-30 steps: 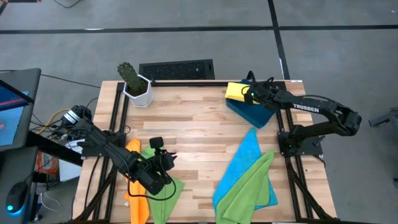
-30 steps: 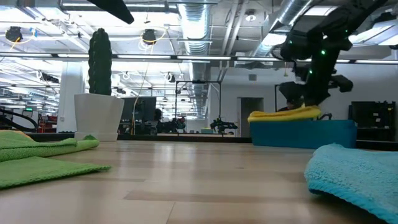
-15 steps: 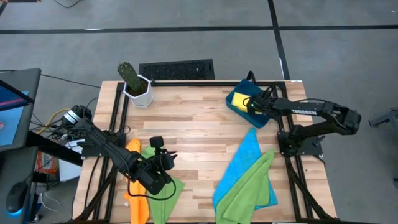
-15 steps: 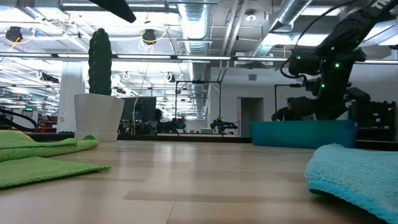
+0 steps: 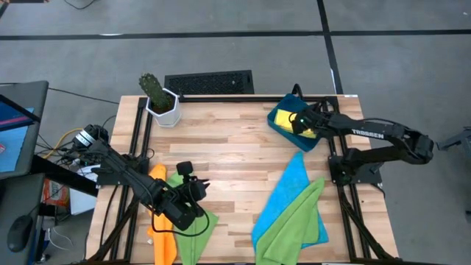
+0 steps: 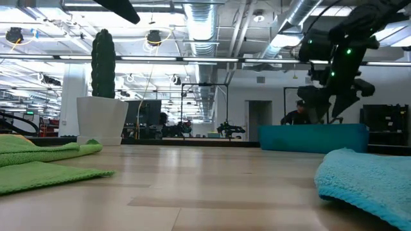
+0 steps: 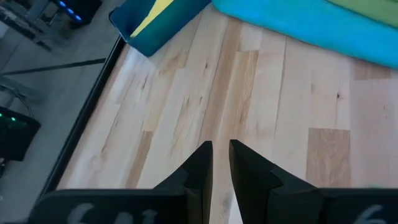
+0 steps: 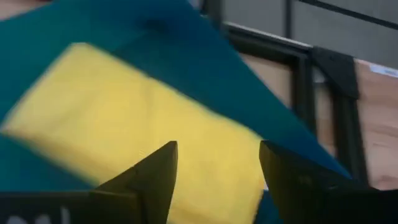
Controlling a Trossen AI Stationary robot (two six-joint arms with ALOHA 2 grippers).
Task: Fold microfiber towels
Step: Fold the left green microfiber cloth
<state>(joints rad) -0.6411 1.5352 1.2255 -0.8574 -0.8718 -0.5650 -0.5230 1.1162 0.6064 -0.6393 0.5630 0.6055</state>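
Observation:
A folded yellow towel (image 5: 283, 118) lies flat inside the dark-blue tray (image 5: 307, 141) at the table's far right. My right gripper (image 8: 217, 168) hovers open just above it (image 8: 112, 106), touching nothing; the low view shows it over the tray wall (image 6: 313, 138). A bright blue towel (image 5: 291, 184) lies spread at the near right, with a lime green one (image 5: 294, 224) partly on top. At the near left an orange towel (image 5: 158, 224) and a second green towel (image 5: 193, 224) lie under my left arm. My left gripper (image 7: 221, 163) hangs shut above bare wood.
A potted cactus (image 5: 158, 99) stands at the far left corner. A black box (image 5: 210, 81) sits just past the far edge. Bare wood (image 5: 228, 154) runs down the table's middle between the two cloth piles. Black frame rails edge both sides.
My right gripper, shut on the yellow towel above the tray's rim, sank into the tray, opened and let go. It then rose a little. The yellow towel now lies in the tray, out of sight behind the tray wall in the low view.

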